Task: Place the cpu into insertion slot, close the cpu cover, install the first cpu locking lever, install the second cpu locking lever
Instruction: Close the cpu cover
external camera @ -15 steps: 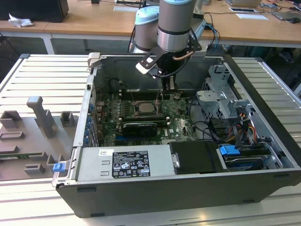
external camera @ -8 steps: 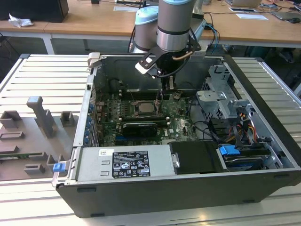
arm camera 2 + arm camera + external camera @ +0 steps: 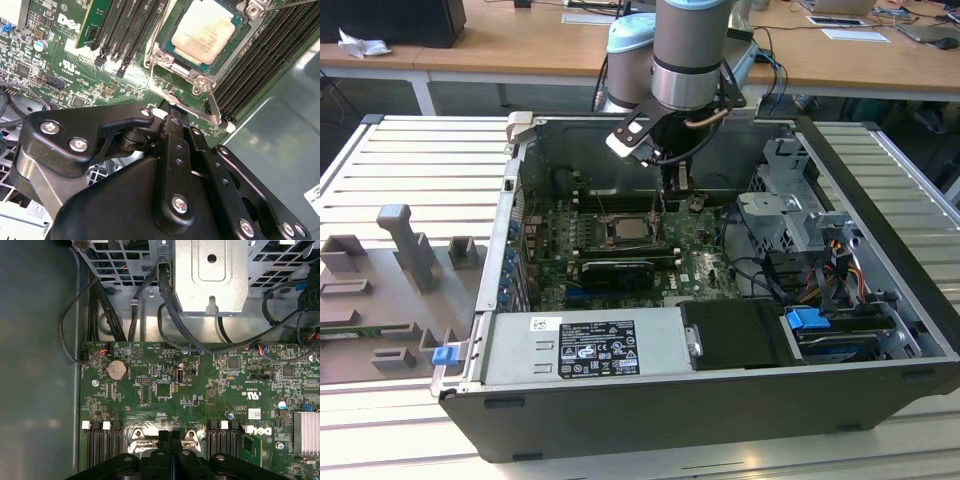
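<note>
The cpu (image 3: 202,30), a pale metal square, lies flat in the insertion slot and hides it. The silvery cpu cover (image 3: 182,67) frames its edges and looks laid down over it. A thin metal locking lever (image 3: 192,110) runs along the socket's near side, right at my fingertips. My gripper (image 3: 172,119) is shut, its black fingers (image 3: 165,440) pressed together just beside the socket. In the exterior view the gripper (image 3: 665,200) hangs low inside the open computer case, just to the exterior view's right of the cpu (image 3: 625,230).
Long black memory slots (image 3: 260,55) flank the socket on both sides. A metal drive cage (image 3: 212,275) and black cables (image 3: 165,315) sit beyond the board. A black card (image 3: 615,272) and the power supply (image 3: 580,345) lie nearer the case front. A grey fixture tray (image 3: 390,290) stands outside.
</note>
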Action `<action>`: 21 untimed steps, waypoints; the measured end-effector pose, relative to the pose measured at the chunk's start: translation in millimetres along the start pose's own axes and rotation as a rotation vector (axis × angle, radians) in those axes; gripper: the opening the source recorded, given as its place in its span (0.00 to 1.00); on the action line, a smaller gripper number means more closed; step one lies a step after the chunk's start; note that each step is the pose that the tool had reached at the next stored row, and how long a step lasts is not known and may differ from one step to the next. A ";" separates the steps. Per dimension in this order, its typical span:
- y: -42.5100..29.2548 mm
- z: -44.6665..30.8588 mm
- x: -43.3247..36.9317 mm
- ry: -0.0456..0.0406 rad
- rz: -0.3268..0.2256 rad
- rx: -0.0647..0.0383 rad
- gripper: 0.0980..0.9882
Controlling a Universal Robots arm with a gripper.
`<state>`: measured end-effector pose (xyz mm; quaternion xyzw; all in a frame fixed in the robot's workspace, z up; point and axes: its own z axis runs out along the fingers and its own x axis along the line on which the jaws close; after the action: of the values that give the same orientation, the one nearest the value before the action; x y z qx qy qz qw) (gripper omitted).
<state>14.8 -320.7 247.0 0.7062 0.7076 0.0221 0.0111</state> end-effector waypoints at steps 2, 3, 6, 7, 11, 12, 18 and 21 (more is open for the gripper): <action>-0.5 0.0 0.0 0.0000 0.000 0.000 0.01; -0.8 0.0 0.0 -0.0001 0.000 0.000 0.01; -1.5 -0.1 0.0 0.0000 0.000 0.000 0.01; -1.7 -0.1 0.0 0.0000 0.000 0.000 0.01; -3.3 -0.1 0.0 0.0000 0.000 0.000 0.01; -3.5 -0.2 0.0 0.0000 0.000 0.000 0.01; -4.6 -0.2 0.0 -0.0001 0.000 0.000 0.01; -5.1 -0.2 0.0 0.0000 0.000 0.000 0.01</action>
<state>9.7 -320.7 247.0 0.7062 0.7076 0.0221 0.0111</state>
